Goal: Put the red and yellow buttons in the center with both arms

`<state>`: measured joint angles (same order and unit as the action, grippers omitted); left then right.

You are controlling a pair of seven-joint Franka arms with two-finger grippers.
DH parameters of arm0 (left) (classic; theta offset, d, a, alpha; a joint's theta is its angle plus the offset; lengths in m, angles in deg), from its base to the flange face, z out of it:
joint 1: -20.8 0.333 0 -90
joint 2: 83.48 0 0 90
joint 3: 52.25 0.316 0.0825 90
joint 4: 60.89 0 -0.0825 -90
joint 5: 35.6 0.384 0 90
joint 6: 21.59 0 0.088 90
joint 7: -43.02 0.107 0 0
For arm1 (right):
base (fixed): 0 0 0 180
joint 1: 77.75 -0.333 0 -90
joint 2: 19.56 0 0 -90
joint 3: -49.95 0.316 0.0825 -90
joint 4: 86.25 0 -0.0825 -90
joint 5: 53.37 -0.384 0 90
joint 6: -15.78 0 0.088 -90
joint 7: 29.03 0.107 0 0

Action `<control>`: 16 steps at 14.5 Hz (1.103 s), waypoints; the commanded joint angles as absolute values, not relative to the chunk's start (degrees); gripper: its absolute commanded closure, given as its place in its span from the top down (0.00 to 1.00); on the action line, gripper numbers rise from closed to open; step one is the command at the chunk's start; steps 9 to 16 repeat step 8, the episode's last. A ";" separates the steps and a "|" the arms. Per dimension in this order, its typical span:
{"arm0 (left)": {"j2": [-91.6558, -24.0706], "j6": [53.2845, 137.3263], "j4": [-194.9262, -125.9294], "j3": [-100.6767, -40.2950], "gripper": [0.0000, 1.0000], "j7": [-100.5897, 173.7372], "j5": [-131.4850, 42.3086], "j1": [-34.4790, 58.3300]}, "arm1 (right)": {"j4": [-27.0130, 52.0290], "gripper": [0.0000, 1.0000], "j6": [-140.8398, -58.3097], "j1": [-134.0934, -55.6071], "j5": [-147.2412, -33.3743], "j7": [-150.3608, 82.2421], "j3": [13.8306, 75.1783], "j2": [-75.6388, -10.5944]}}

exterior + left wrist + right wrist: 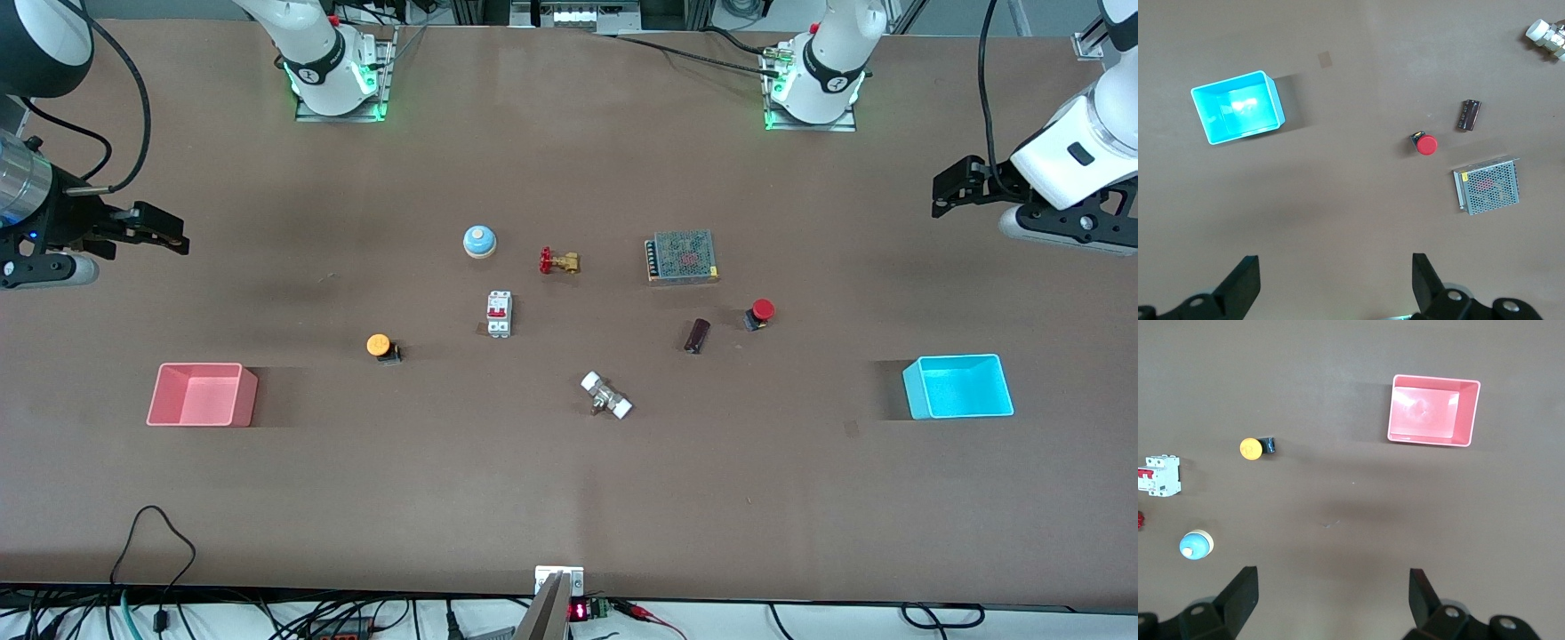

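I am holding my left gripper [944, 191] wide open and empty, hovering at the right edge of the front frame above bare brown table [569, 498], and my right gripper [164, 229] is hanging just as open and empty at the left edge. The red button [760, 313] is lying right of centre in that frame, beside a dark cylinder [697, 335] and just below a metal mesh box [682, 256]. The yellow button [382, 346] is lying left of centre, between a pink bin [203, 395] and a white breaker [499, 314]. A cyan bin [958, 387] is sitting at lower right. Both buttons are lying well apart from my fingers.
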<state>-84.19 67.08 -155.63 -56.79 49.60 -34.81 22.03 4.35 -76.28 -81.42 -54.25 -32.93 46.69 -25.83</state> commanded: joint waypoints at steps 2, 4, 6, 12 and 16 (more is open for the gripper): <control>-84.10 66.65 -154.76 -57.17 1.00 50.14 -34.98 22.12 | 2.00 1.00 -72.91 -81.01 -53.73 -32.46 47.14 -26.15; -84.19 66.56 -154.76 -57.17 1.00 50.14 -34.98 22.12 | 1.82 1.00 -72.90 -81.09 -53.73 -32.46 47.23 -26.51; -84.10 66.56 -154.76 -57.17 1.00 50.14 -34.98 22.12 | 1.82 1.00 -72.90 -81.27 -53.73 -32.46 47.14 -26.42; -84.10 66.56 -154.76 -57.17 1.00 50.14 -34.98 22.12 | 1.82 1.00 -72.90 -81.09 -53.64 -32.46 47.14 -26.51; -84.10 66.56 -154.76 -57.17 1.00 50.14 -34.98 22.12 | 1.82 1.00 -72.90 -81.09 -53.64 -32.46 47.14 -26.51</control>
